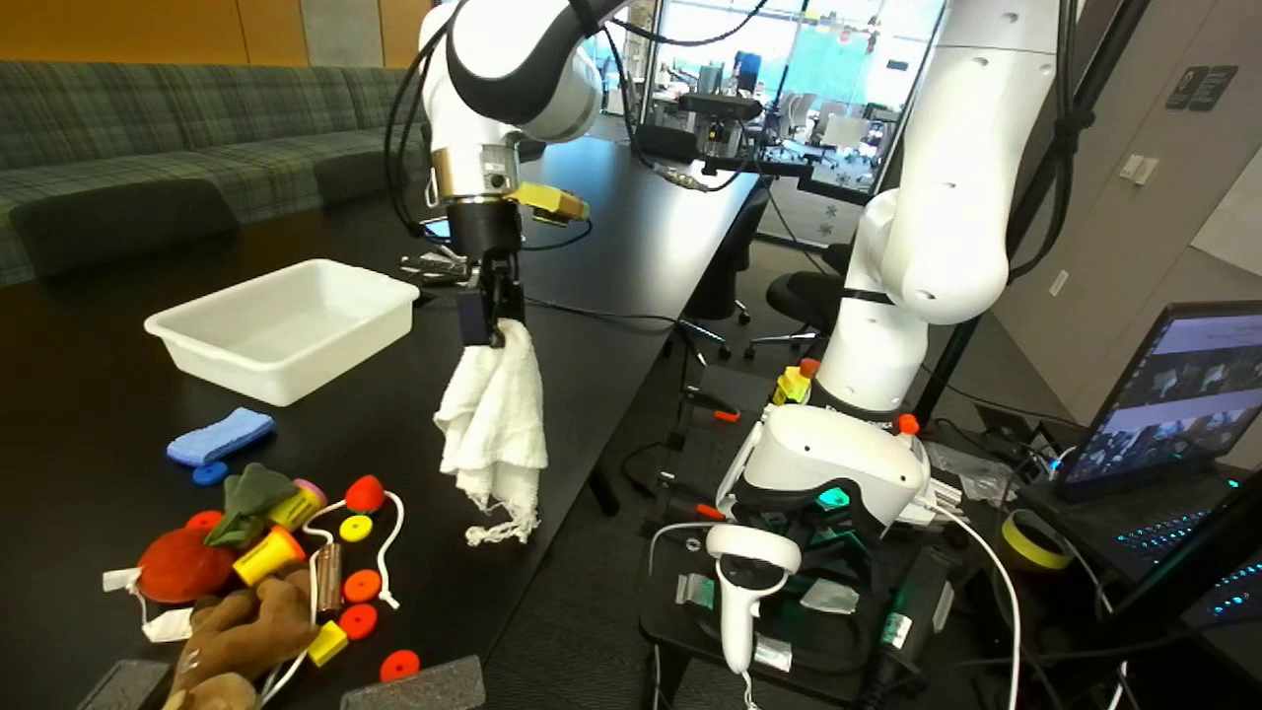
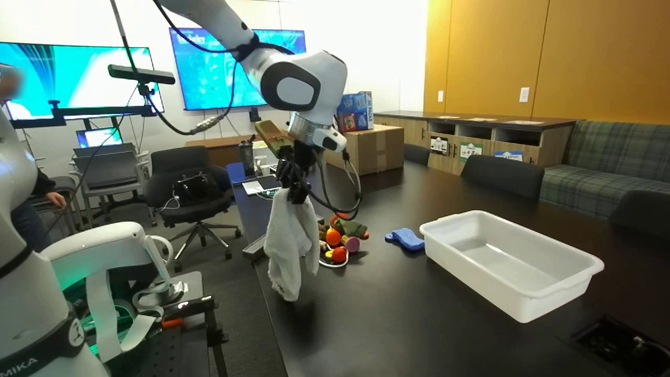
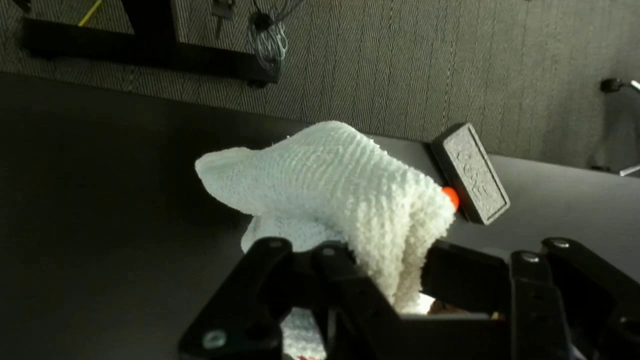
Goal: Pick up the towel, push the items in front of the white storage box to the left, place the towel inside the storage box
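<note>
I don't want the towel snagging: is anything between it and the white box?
Nothing visible stands between the towel, held in the gripper, and the white box, though its rim could catch the dangling end. The blue item lies near the box, seemingly off that line.

Wht towel & box, blk table, gray-grn plaid bench

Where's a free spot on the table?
Bare black table lies between the white rectangular plastic box and hanging white cloth towel; inside the box looks bare too. It's crowded at the colourful toy heap, with an oblong blue pad near it.
</note>
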You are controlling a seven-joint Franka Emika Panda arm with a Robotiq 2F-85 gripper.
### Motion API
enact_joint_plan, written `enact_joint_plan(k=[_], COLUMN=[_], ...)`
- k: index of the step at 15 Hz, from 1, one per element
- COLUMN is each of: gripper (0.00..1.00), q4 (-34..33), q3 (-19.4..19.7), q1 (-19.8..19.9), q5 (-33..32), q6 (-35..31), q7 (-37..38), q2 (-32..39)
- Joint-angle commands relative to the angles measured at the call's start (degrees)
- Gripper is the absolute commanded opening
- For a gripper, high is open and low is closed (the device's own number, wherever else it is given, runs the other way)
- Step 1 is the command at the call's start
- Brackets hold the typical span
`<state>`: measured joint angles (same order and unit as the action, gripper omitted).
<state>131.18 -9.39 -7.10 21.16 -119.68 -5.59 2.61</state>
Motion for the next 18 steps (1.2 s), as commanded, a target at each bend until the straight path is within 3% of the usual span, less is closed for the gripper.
enact_joint_plan(k=[1, 5, 9, 18], gripper=[0.14, 0.14, 0.14, 0.14], q4=[11.1, 22.0, 28.3, 23.3], q3=[0.1, -1.1, -4.8, -14.0], q1=[-0.6, -3.8, -9.5, -18.2], q5=[1.4, 1.7, 3.8, 4.4], q6=[1.9, -1.4, -10.0, -21.0], q7=[-6.1, -7.7, -2.7, 11.3], q2=[-10.2, -15.6, -14.6, -1.0])
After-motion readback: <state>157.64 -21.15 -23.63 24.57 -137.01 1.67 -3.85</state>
